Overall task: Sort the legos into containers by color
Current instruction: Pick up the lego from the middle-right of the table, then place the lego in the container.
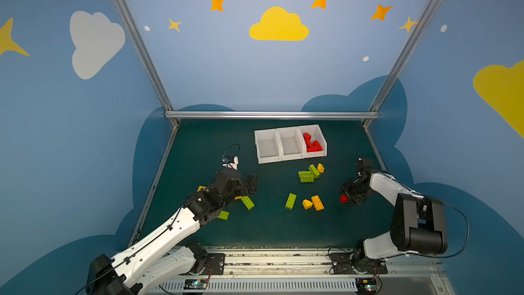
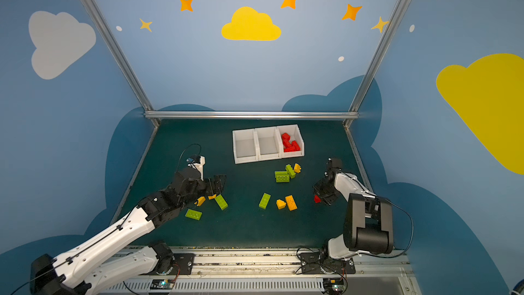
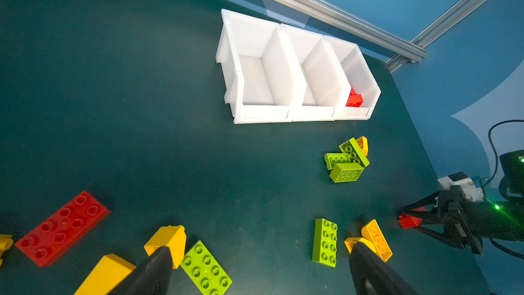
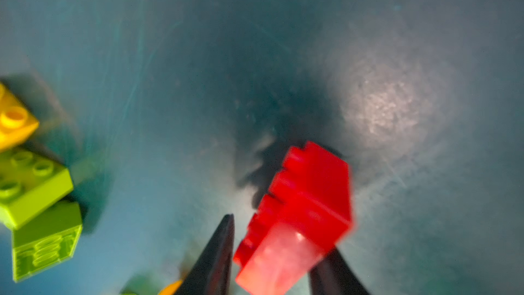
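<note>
Right pincer (image 4: pixel 280 234) pinches red brick (image 4: pixel 307 197), long axis along its fingers (image 4: pixel 215 256), studs sideways; left pincer (image 3: pixel 259 249) spread.

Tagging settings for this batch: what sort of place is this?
Likely a robot data-collection booth, not a home: aluminium frame, walls with cloud decals, and a left arm and right arm bolted to a rail along a green table.
</note>
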Robot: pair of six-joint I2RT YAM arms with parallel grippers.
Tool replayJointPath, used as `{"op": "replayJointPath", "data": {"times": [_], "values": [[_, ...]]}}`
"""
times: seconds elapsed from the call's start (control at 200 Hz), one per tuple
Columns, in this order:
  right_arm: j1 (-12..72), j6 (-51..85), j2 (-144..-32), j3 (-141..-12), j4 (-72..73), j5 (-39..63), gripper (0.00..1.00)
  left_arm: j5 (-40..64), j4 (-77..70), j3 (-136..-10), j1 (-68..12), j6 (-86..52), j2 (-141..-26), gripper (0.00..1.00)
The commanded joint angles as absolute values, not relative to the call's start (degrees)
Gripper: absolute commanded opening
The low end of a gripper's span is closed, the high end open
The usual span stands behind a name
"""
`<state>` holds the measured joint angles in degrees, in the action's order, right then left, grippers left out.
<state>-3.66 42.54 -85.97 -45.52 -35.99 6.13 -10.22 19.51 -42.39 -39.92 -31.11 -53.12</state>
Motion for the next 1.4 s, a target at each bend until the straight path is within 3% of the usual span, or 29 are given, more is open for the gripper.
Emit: {"op": "replayJointPath", "data": {"times": [0.0,0.05,0.115,0.476,0.741,0.996,1.206,1.397], "values": [[-3.78,42.21,-87.44,-45.78,-35.33,5.18,0.26,-12.88,21.68,-41.74,-39.92,-30.06,-51.28,0.96],[-3.65,41.85,-87.45,-45.96,-35.33,5.21,0.19,-13.39,22.11,-41.64,-39.85,-29.86,-50.82,0.96],[-3.47,41.37,-87.15,-46.31,-35.7,4.6,0.17,-13.86,22.57,-41.57,-39.82,-29.71,-50.13,0.96],[-0.35,33.51,-84.5,-52.33,-38.48,4.8,0.14,-15.72,25.26,-40.97,-39.39,-30.23,-47.08,0.96],[5.15,27.87,-84.94,-61.43,-35.28,8.36,0.18,-18.07,32.09,-43.9,-39.02,-28.92,-43.06,0.97],[10.05,20.97,-96.09,-78.76,-34.4,16.65,0.19,-21.63,38.48,-46.55,-38.02,-27.68,-40.59,1.0],[14.24,15.82,-108.09,-95.68,-39.62,15.32,0.19,-27.46,46.68,-47.99,-34.71,-32.69,-41.09,1.0],[14.73,13.79,-116.97,-107.23,-42.93,12.84,0.19,-22.0,49.39,-47.21,-28.82,-34.6,-41.63,1.0]]}}
